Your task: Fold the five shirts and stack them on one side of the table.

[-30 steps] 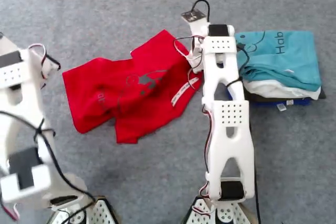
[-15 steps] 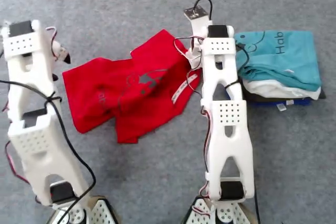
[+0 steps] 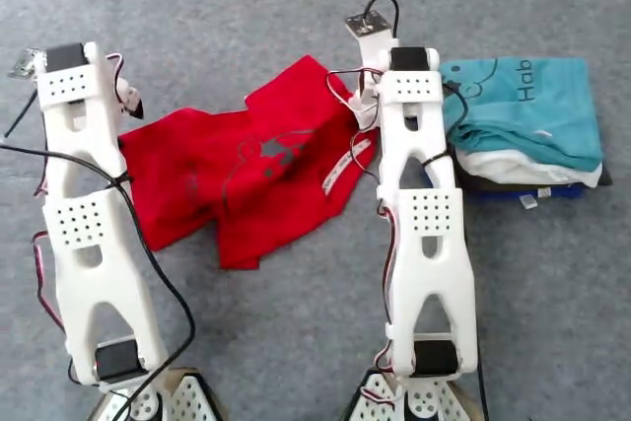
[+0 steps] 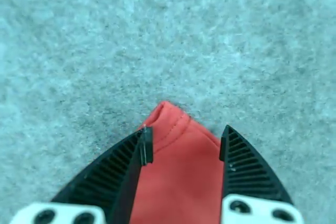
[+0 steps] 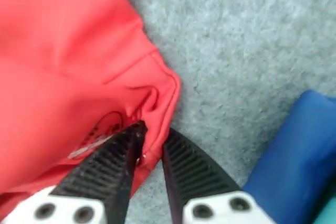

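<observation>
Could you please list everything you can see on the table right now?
red shirt: 1, red, lying unfolded mid-table between the arms.
teal shirt: 1, teal, folded, on top of the stack on the table's right.
white shirt: 1, white, folded, under the teal shirt.
blue shirt: 1, blue, folded, at the bottom of the stack, under a dark layer.
table cover: 1, grey, under everything.
left arm: 1, white, at the red shirt's left.
right arm: 1, white, between the red shirt and the stack.
left tool: 1, black, open around a corner of the red shirt.
right tool: 1, black, shut on the red shirt's edge.
</observation>
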Available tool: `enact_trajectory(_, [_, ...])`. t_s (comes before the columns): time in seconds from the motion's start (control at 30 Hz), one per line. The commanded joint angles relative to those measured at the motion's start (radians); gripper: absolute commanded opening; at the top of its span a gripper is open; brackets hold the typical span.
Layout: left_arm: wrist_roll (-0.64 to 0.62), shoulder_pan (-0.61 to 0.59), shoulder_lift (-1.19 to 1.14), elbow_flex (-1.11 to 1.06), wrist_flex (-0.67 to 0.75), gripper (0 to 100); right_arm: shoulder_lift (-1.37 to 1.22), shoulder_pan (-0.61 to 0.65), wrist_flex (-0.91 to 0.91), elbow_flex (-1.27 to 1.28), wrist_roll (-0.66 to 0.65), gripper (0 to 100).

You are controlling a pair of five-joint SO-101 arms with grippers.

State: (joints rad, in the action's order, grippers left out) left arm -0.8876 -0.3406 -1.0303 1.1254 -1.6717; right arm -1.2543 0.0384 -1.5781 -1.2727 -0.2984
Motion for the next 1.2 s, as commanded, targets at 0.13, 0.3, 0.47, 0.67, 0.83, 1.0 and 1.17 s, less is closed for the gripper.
enact_trajectory(0.13, [-0.025,0.002,-0.057,0.148,-0.018,22,-0.008,0.000,0.005,-0.024,0.005,1.5])
enact_trajectory(0.3, [-0.025,0.004,-0.104,0.148,0.005,22,-0.008,0.000,0.005,-0.024,0.005,1.5])
enact_trajectory(0.47, [-0.025,0.002,-0.155,0.151,0.008,22,-0.008,0.000,0.005,-0.024,0.005,1.5])
enact_trajectory(0.67, [-0.017,0.002,-0.166,0.151,0.008,7,-0.008,0.000,0.005,-0.024,0.005,1.5])
enact_trajectory(0.83, [0.037,0.002,-0.163,0.225,-0.021,3,-0.008,0.000,0.005,-0.024,0.005,1.5])
enact_trajectory(1.0, [0.109,0.010,-0.163,0.401,-0.092,3,-0.005,0.000,-0.026,-0.065,0.003,1.5])
enact_trajectory(1.17, [0.285,-0.024,-0.052,0.406,-0.094,3,-0.007,0.055,-0.192,-0.249,-0.048,1.5])
